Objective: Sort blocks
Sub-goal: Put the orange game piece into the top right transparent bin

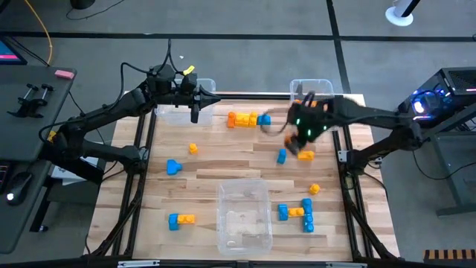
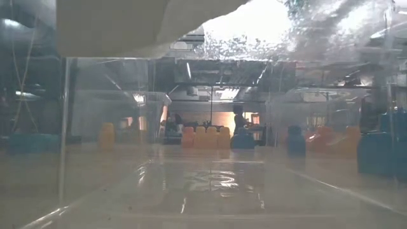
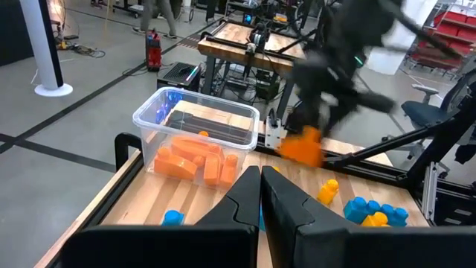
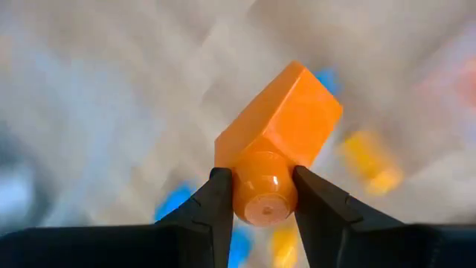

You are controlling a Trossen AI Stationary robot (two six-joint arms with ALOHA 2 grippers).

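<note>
Blue and orange blocks lie scattered over the wooden table: a row point(image 1: 249, 119) near the far side, singles point(image 1: 193, 149) point(image 1: 173, 167) point(image 1: 281, 155), a pair point(image 1: 181, 219) and a cluster point(image 1: 297, 212) near the front. My right gripper point(image 1: 303, 145) hovers right of centre, shut on an orange block point(image 1: 306, 155). My left gripper point(image 1: 195, 112) is shut with nothing in it, beside the far-left clear bin point(image 1: 182, 104). The left wrist view shows the far-right bin point(image 3: 197, 141) with several orange blocks in it. My right gripper pinches the orange block by its round stud end point(image 4: 264, 190) between the two fingers point(image 4: 216, 201). The block's square body point(image 4: 286, 123) sticks out beyond the fingertips. In the left wrist view the block point(image 3: 301, 147) hangs clear above the table.
A third clear bin point(image 1: 243, 216) stands at the near centre of the table; the low view looks through its wall at the block row point(image 2: 205, 137). Bare wood lies between the scattered blocks. The table's metal frame rails point(image 1: 141, 179) run along both sides.
</note>
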